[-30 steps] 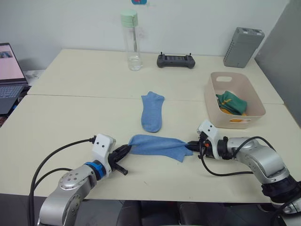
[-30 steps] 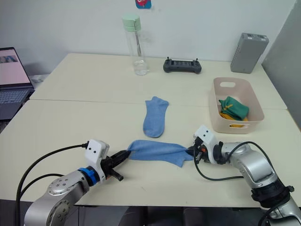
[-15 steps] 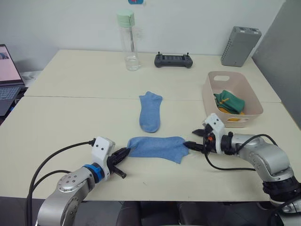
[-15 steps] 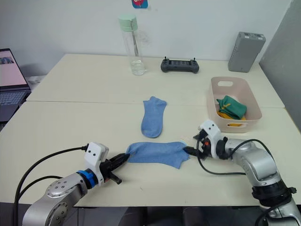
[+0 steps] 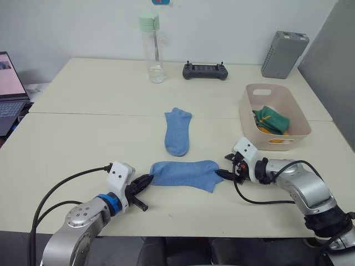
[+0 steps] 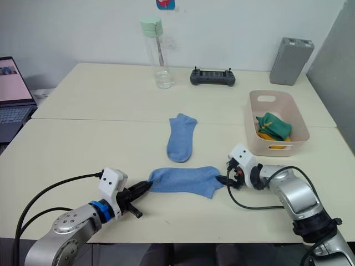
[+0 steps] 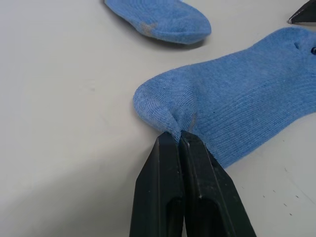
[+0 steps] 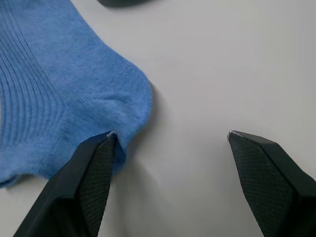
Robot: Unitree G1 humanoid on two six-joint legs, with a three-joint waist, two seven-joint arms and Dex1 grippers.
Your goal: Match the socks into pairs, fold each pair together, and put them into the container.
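Socks: near blue sock (image 5: 184, 174) flat on bench (image 5: 83, 144), second blue sock (image 5: 178, 130) just beyond it | left claw (image 7: 178, 137) pinching near sock's toe end | right claw (image 8: 170, 134) spread at its cuff end, one finger (image 8: 94, 168) touching the edge | container (image 5: 275, 115) at right holds green and yellow socks (image 5: 270, 121)

We see a cream tabletop (image 5: 83, 144) with one light blue sock (image 5: 178, 131) lying lengthwise and a second blue sock (image 5: 186, 174) lying crosswise nearer us. Our left gripper (image 5: 147, 180) meets its left end, our right gripper (image 5: 223, 173) its right end. A pink container (image 5: 252, 119) holds green and yellow socks (image 5: 270, 122).
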